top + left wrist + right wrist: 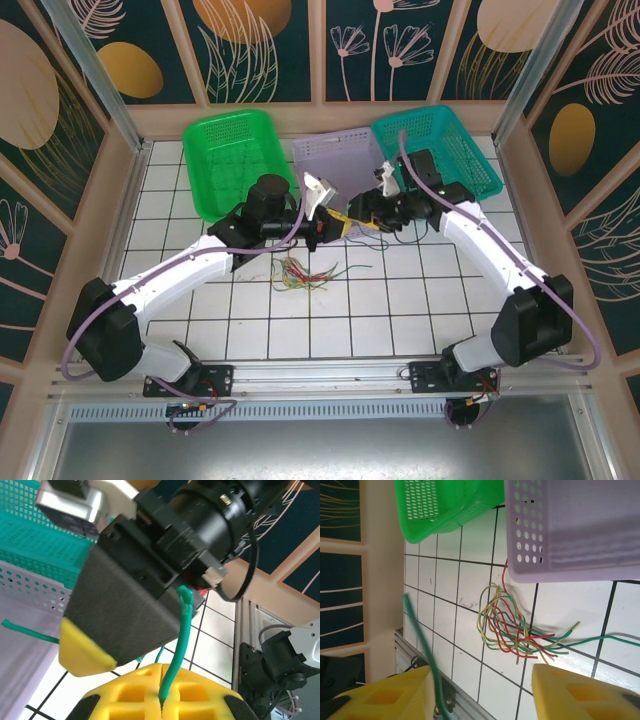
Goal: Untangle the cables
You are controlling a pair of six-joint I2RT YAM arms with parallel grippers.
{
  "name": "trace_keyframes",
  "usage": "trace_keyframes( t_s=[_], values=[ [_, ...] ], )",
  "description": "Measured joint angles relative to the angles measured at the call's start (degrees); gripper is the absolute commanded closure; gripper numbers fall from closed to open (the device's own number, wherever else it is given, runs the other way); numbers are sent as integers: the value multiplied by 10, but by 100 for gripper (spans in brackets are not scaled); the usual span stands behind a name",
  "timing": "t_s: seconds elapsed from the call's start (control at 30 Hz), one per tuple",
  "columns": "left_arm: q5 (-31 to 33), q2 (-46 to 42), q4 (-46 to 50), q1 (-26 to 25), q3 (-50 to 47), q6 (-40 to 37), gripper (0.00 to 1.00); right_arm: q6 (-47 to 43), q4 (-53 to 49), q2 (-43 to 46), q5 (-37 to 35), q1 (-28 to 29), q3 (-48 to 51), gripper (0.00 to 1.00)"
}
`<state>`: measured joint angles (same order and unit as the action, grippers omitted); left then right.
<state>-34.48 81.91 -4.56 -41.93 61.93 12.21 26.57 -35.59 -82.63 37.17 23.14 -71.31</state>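
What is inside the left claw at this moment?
One green cable, pinched between the shut left claw's yellow pads. It rises to the right claw, whose dark body covers its upper stretch. The stretch inside the pads is covered too.

White arms [185, 268], black joints [268, 195], looping lilac-grey cables [403, 150], yellow foam pads [570, 690] on the right claw [482, 695]

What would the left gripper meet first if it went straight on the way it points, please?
Probably the black, yellow-tipped finger of the right gripper, ahead, where the thin green wire from the left gripper leads; depth unclear.
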Motion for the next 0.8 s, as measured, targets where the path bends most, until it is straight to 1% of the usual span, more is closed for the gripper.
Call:
trace_keyframes(
  t_s=[0.07,0.13,0.17,0.27,0.33,0.4,0.5,0.57,0.6,0.7,0.8],
  values=[
    [-2,1,0,0,0,1,100,-1,8,-10,0,0,0,67],
    [-2,1,-3,0,0,5,100,3,19,-18,2,0,0,85],
    [-2,1,-5,0,0,9,100,5,25,-21,2,0,0,99],
    [13,0,-22,2,-2,26,100,27,36,-23,-7,-8,0,100],
    [40,-11,-40,6,-18,47,100,53,59,-14,-13,-34,14,100],
    [76,-30,-56,16,-42,76,100,91,85,11,-18,-91,47,100],
    [147,-67,-86,31,-82,130,100,176,120,71,-42,-200,111,100],
    [197,-91,-105,37,-108,175,100,248,140,115,-57,-247,151,100],
    [216,-99,-117,38,-117,198,100,287,144,138,-57,-256,170,100],
    [271,-110,-136,37,-137,264,100,405,152,208,-72,-249,220,100],
    [310,-118,-143,37,-150,322,100,497,158,249,-75,-242,249,100]
  ],
)
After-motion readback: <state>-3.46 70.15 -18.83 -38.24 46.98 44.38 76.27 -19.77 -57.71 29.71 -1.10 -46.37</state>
